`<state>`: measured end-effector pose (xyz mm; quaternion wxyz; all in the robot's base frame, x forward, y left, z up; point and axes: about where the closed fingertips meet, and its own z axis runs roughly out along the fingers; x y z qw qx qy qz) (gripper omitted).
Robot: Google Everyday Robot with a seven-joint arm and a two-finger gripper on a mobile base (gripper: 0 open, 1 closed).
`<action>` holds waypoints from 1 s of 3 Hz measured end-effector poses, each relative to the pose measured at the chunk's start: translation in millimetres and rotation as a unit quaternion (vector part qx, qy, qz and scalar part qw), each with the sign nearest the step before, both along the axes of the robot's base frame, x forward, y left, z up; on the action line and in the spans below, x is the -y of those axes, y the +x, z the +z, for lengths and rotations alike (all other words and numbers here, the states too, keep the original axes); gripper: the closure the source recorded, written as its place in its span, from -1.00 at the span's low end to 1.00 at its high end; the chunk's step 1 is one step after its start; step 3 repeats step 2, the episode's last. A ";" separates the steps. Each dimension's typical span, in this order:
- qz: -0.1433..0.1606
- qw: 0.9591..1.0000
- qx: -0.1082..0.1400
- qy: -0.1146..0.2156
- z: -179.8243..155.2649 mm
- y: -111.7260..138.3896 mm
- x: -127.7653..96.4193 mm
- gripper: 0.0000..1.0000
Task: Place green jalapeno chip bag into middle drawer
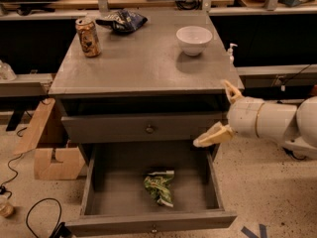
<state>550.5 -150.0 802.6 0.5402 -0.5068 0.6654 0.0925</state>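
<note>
Down on the floor of the open middle drawer [90, 182] lies the green jalapeno chip bag [159, 186], crumpled, about midway between the side walls, its long axis running roughly front to back. Up and to the right of it hangs the gripper [223, 114], above the drawer's right wall and level with the closed upper drawer [109, 129], well apart from the bag. Its two fingers are spread wide, one pointing up and the other down-left, with nothing between them or touching them. By the look of it, the bag already lies where the task wants it, so the arm's next move is likely a pull away up and right, not a reach
</note>
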 end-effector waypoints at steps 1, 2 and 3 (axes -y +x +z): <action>0.009 0.996 0.045 -0.082 54.8 -8.8 -7.0 -1.00; 0.002 0.987 0.079 -0.139 88.6 -24.9 -12.0 -1.00; 0.002 0.987 0.079 -0.139 88.6 -24.9 -12.0 -1.00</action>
